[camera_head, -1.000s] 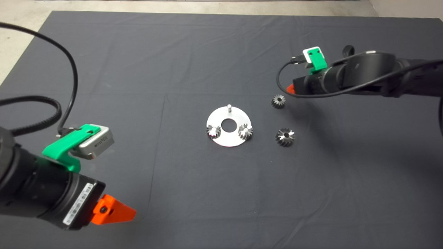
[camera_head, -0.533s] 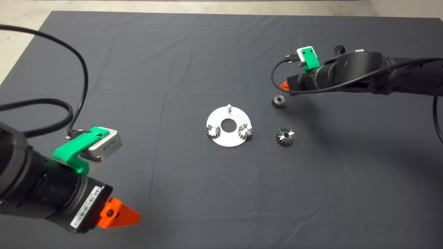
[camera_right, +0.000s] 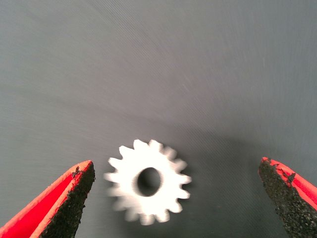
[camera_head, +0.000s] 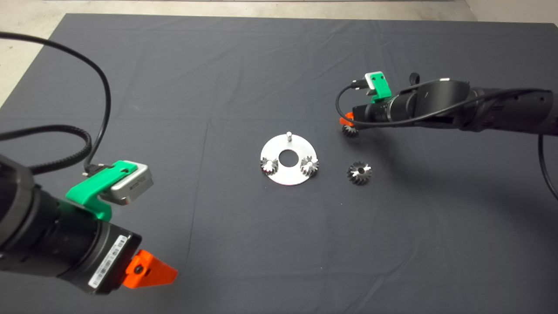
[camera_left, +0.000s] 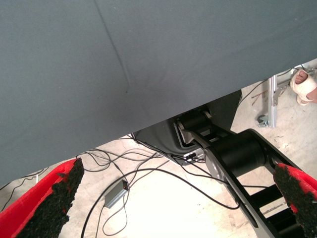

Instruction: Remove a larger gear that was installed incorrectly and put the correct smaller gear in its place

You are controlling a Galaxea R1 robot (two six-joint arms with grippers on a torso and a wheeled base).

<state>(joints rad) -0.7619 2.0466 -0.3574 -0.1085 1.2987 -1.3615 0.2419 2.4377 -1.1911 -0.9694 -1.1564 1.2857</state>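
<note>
The smaller gear (camera_head: 349,130) lies flat on the mat, right of the round metal plate (camera_head: 287,178). In the right wrist view this smaller gear (camera_right: 147,181) sits between my open fingers (camera_right: 64,203), nearer one of them and touching neither. My right gripper (camera_head: 347,120) hovers directly over it. The larger gear (camera_head: 358,172), with shiny slanted teeth, rests on the mat just right of the plate. Two shinier gears (camera_head: 269,165) (camera_head: 309,166) sit on pins on the plate, and a third pin (camera_head: 288,134) stands bare. My left gripper (camera_head: 150,274) waits open at the lower left.
The left wrist view looks past the mat's edge (camera_left: 148,124) to the floor, with cables (camera_left: 148,198), the robot's dark base (camera_left: 237,153) and a person's foot (camera_left: 303,87). A black cable (camera_head: 93,87) loops over the mat's left side.
My right arm has moved left and down, bringing its gripper over the smaller gear. The left arm shifted slightly lower a second ago and has held still since.
</note>
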